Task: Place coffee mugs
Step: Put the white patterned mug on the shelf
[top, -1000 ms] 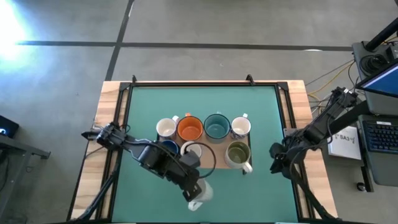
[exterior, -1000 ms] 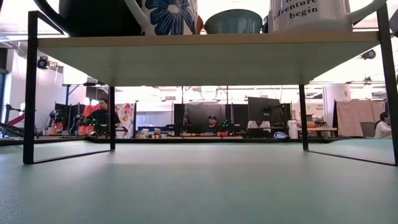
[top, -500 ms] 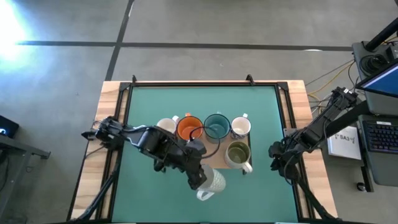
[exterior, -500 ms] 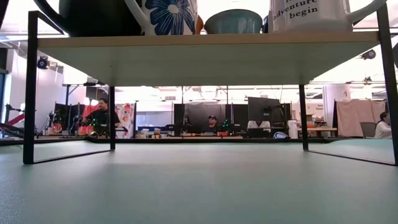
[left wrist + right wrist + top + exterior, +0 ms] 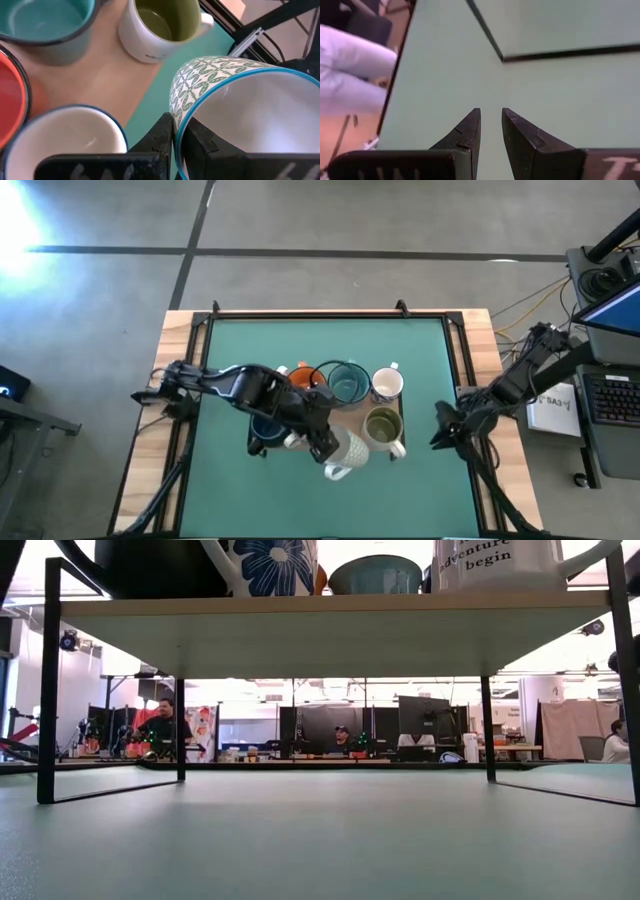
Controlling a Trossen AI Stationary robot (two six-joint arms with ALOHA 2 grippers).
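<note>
The white mug with a green leaf pattern and blue rim (image 5: 235, 105) hangs at the near edge of the pale wooden shelf board (image 5: 107, 75), just beside the cream mug with an olive-green inside (image 5: 381, 425). The left hand (image 5: 177, 137) pinches its wall, one finger inside and one outside, likely to lower it upright into the front row. The right hand (image 5: 491, 131) waits narrowly parted over the green tabletop (image 5: 420, 360), well apart from the shelf.
</note>
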